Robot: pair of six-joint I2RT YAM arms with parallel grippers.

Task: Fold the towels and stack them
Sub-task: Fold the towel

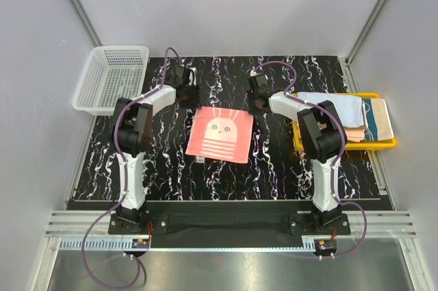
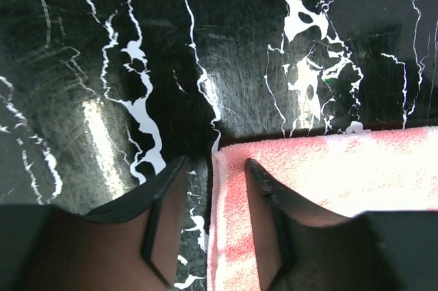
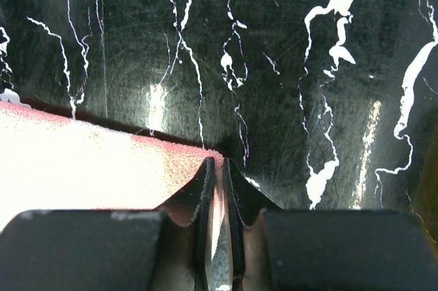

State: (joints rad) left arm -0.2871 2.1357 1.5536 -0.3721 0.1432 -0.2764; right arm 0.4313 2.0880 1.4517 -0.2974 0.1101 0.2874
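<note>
straddling one corner of coral-pink square terry towel [image 1: 220, 134] with left jaws apart; pinching another corner between closed right jaws, on black white-veined bench [image 1: 274, 161].

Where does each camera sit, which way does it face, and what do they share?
Top external: above and behind the bases, looking down on the table; left arm and right arm show whole.
Left wrist: on the left wrist, looking down at the pink towel's corner; open left end effector shows.
Right wrist: likewise, at another corner; right end effector shows, pinching it.
Shared: all see the pink towel.
</note>
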